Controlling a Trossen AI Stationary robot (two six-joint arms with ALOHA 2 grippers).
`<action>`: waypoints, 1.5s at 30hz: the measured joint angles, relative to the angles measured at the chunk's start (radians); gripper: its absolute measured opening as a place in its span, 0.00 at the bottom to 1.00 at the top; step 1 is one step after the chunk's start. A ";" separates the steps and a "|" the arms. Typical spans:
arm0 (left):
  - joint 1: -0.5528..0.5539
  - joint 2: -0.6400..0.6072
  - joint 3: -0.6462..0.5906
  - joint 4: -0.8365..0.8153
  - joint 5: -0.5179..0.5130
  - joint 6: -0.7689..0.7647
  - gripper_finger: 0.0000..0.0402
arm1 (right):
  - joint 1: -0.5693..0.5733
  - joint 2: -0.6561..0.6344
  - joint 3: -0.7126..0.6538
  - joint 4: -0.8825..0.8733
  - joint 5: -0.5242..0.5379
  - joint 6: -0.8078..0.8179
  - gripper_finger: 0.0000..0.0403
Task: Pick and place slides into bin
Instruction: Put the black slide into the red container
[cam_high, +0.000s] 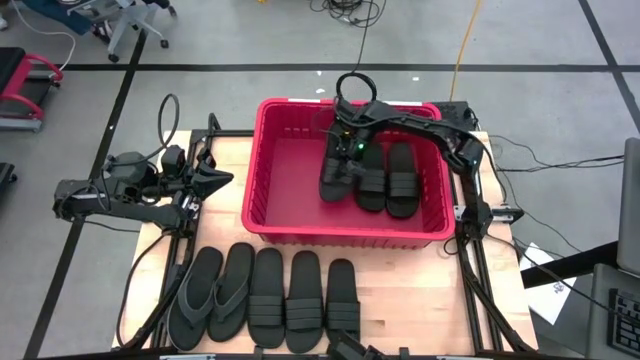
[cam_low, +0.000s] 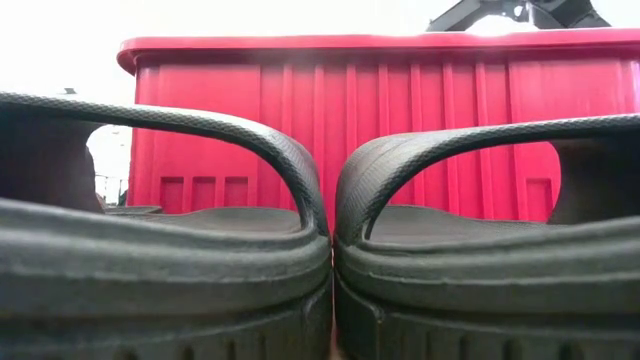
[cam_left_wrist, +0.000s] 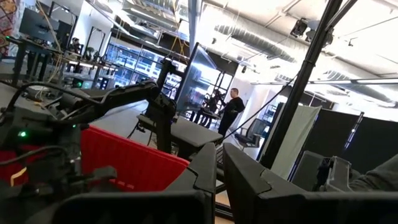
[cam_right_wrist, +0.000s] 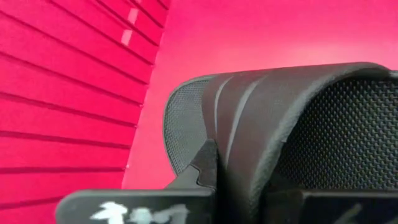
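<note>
The red bin (cam_high: 300, 215) stands at the table's far middle, with two black slides (cam_high: 388, 178) lying side by side on its floor. My right gripper (cam_high: 345, 150) reaches into the bin from the right and is shut on a third slide (cam_high: 335, 175), left of those two. Several more slides (cam_high: 285, 298) lie in a row on the table in front of the bin; two of them (cam_low: 330, 260) fill the low view. My left gripper (cam_high: 222, 180) waits shut over the table's left side, touching nothing. My right gripper pinches the slide's wide ribbed band strap (cam_right_wrist: 249, 118) between its two fingers (cam_right_wrist: 200, 167), at the strap's edge. The fingers slant down into the bin from the far right. The slide hangs tilted below them inside the bin; whether it touches the floor I cannot tell.
The bin's left half (cam_high: 285, 175) has bare floor. The bin's near wall (cam_low: 330, 130) rises behind the row of slides. Cables (cam_high: 355, 20) trail over the floor beyond the table. A person (cam_left_wrist: 233, 106) stands far off in the room.
</note>
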 joint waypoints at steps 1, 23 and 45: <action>0.000 0.000 0.000 0.000 0.000 0.000 0.06 | 0.002 0.009 0.000 0.008 -0.025 0.002 0.01; 0.000 0.000 0.000 0.001 -0.098 -0.075 0.06 | -0.015 0.145 -0.006 0.015 -0.092 0.075 0.01; 0.000 0.000 0.000 0.002 -0.099 -0.087 0.06 | -0.057 0.142 -0.092 0.021 -0.096 -0.065 0.04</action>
